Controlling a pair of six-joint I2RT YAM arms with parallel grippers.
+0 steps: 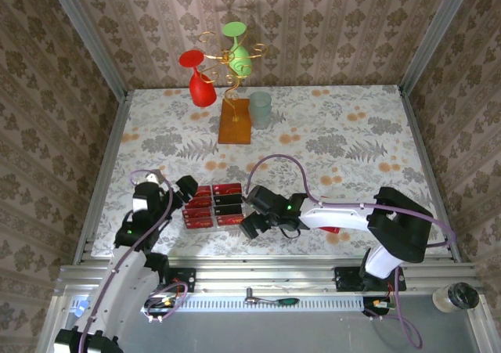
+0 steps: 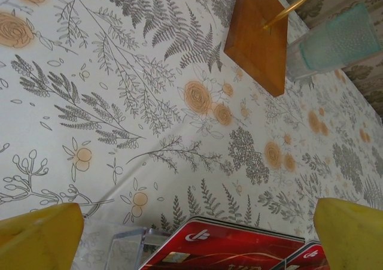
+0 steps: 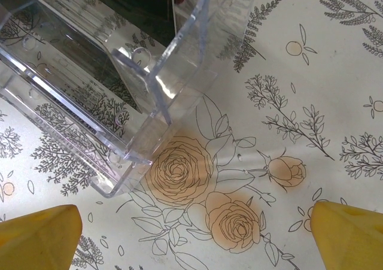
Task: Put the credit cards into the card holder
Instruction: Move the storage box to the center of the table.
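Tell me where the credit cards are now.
In the top view, the credit cards lie left of centre near the front edge of the table, between the left gripper and the right gripper.

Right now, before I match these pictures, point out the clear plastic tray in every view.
Top external: the clear plastic tray sits near the table's front edge, left of centre, holding the credit cards.
Left wrist: its clear corner is at the bottom edge, left of centre, beside a red card.
Right wrist: its clear walls are at upper left.
Shared landmark: the floral tablecloth under it.
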